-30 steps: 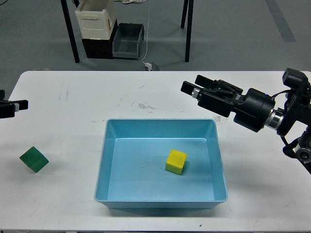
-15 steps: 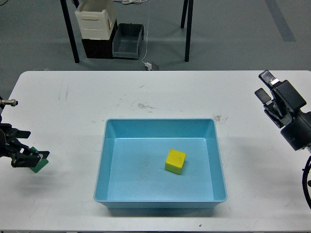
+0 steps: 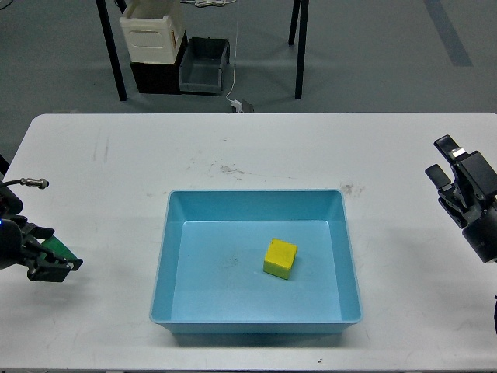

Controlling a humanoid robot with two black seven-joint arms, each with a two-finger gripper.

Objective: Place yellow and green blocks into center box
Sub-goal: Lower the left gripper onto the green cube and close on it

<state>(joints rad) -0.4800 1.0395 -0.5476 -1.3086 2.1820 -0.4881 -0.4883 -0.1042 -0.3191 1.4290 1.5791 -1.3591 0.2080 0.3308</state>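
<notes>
A yellow block (image 3: 280,258) lies inside the light blue box (image 3: 256,194) at the table's center. A green block (image 3: 57,249) is at the table's far left, mostly hidden between the fingers of my left gripper (image 3: 56,262). That gripper is open around the block, low over the table. My right gripper (image 3: 440,158) is at the far right edge, clear of the box. Its two fingers stand apart and it is empty.
The white table (image 3: 248,148) runs the full width of the view. On the floor behind it stand a cream bin (image 3: 153,31), a grey bin (image 3: 204,66) and black table legs (image 3: 113,50). A white cable (image 3: 234,78) hangs down there.
My right arm has drawn back from over the box's far right corner to the right edge. My left gripper came down onto the green block, still open.
</notes>
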